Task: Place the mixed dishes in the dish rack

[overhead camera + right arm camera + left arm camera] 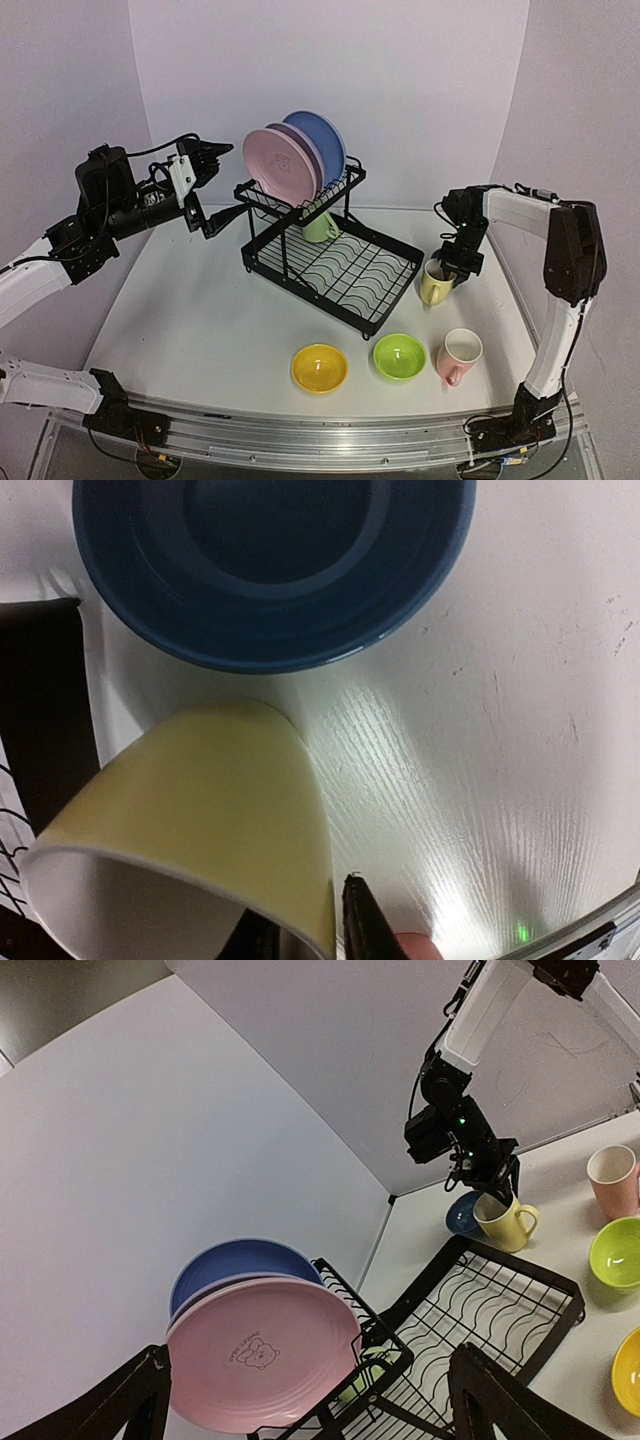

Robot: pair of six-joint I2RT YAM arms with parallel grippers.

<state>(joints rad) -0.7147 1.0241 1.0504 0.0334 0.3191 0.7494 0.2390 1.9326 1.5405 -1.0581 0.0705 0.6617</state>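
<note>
Top view wide; wrist views share yellow mug [505, 1222].

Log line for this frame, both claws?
left claw open, raised left of dish rack | right claw gripping yellow mug rim

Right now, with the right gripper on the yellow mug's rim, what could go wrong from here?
The right gripper pinches only one wall of the yellow mug, so it could swing or slip when lifted. The blue bowl sits right beside the mug and might get nudged. The dish rack edge is close; the mug could clip it in transit.
</note>
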